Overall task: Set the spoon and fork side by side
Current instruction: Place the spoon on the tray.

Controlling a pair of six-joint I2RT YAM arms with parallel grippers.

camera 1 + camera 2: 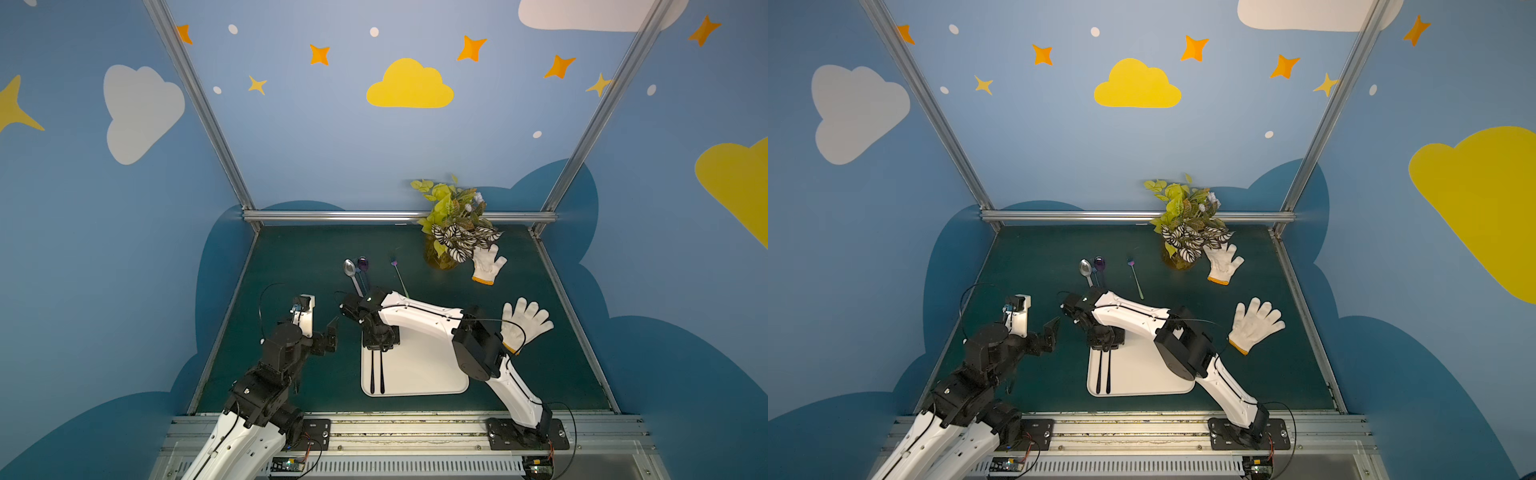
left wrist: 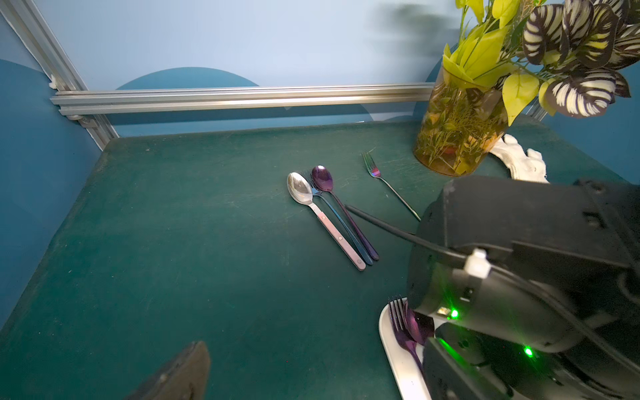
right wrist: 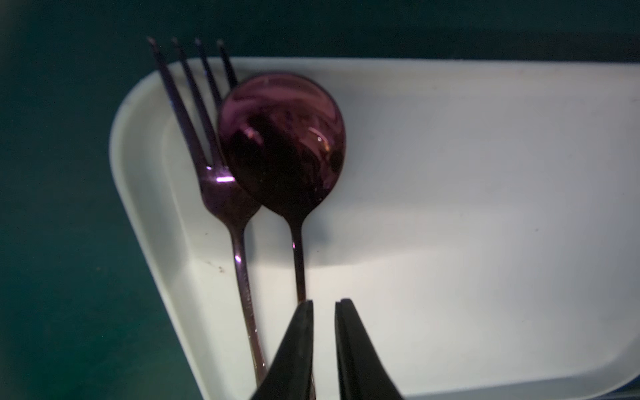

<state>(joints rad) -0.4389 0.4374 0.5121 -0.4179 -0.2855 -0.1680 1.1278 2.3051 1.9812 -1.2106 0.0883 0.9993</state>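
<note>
purple fork (image 3: pixel 207 166) and purple spoon (image 3: pixel 282 145) both lie inside white tray (image 3: pixel 485 173), along tray edge nearest left arm. handles near parallel, spoon bowl touching fork head. right gripper (image 3: pixel 323 308) low over spoon handle inside tray, fingers (image 3: pixel 298 346) slightly parted, nothing pinched between. left gripper (image 1: pixel 320 328) off tray, beside same edge, fingers spread wide, empty. step judged: release after placing. next move calls for straight lift of right gripper, clear of handles, no nudge.

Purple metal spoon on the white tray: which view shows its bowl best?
Right wrist view: the purple metal spoon is close up, bowl overlapping the purple fork. Both top views show only its handle; left wrist, a sliver.
</note>
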